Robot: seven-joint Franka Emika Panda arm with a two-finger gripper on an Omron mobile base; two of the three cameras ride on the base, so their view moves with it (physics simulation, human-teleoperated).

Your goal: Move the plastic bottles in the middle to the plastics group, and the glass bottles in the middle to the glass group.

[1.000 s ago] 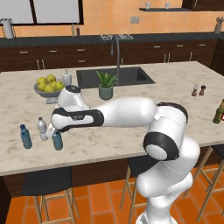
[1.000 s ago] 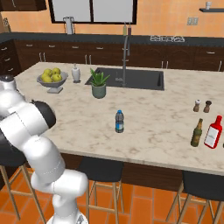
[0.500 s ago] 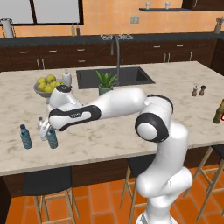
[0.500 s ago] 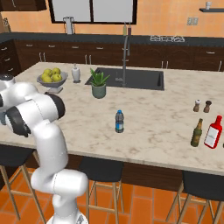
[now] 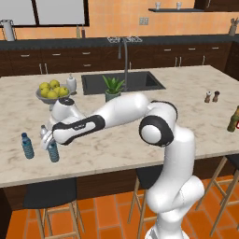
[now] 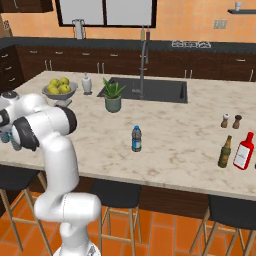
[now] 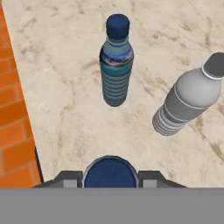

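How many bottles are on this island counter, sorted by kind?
Plastic bottles: 4 (blue-tinted, whitish, blue-capped bottle in the jaws, dark-labelled)
Glass bottles: 2 (olive, red)
Pump bottle: 1
Total: 7

1. Lighting: you get even, bright, diffuse light in all three views, with no visible lamp.
2. Shadows: soft and faint; in the hand view the blue-label bottle [image 7: 116, 61] and the whitish bottle [image 7: 188, 98] cast only pale smudges on the marble counter [image 7: 65, 87].
3. Glare: none; the white arm [image 5: 121, 112] shows mild shading.
4. Sharpness: your base views are coarse and slightly soft; far cabinets lack detail.
5. Distortion: you see no edge bending.
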